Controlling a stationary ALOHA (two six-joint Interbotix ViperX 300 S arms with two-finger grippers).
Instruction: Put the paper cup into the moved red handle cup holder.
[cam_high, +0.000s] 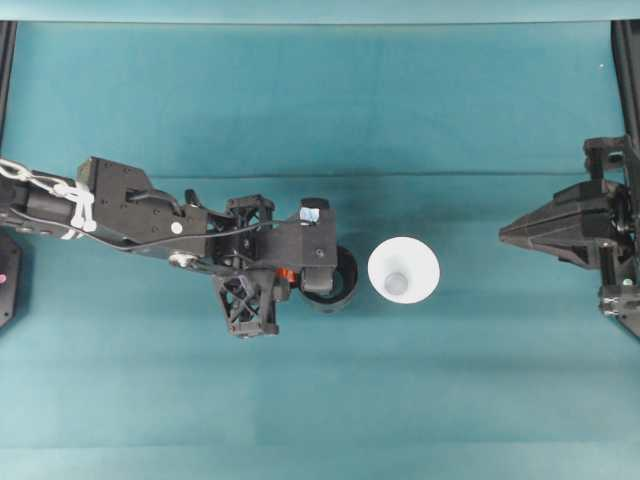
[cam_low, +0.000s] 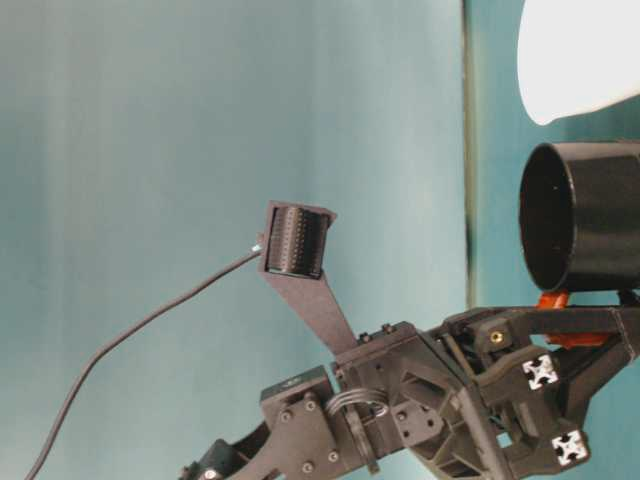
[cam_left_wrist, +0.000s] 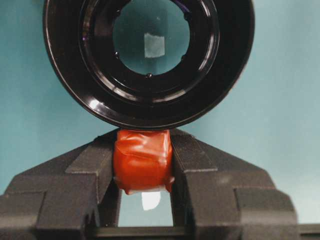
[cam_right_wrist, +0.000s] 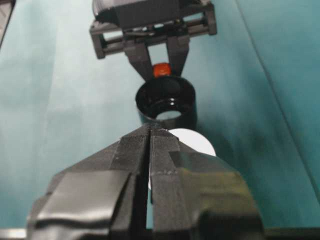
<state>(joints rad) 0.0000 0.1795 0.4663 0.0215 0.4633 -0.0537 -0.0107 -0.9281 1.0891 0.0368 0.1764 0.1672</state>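
Clamped between the two black fingers (cam_left_wrist: 95, 175) of the left gripper (cam_left_wrist: 143, 167) was the red-orange handle tab (cam_left_wrist: 143, 161) of the red handle cup holder (cam_left_wrist: 148, 60), its glossy black ring open toward the left wrist camera with teal showing through the bottom. Seen from overhead, the holder (cam_high: 335, 280) sat at the tip of the left arm near the middle of the table (cam_high: 300, 100), partly under the gripper. Just beside it, toward the right arm and apart from it, stood the paper cup (cam_high: 403, 270), plain white, wide rim up and a small grey base visible inside. At the right edge, well away from the cup, the right gripper (cam_high: 504, 234) had its jaws pressed together on nothing. A smooth teal cloth covered the whole surface, and the wall behind matched it.
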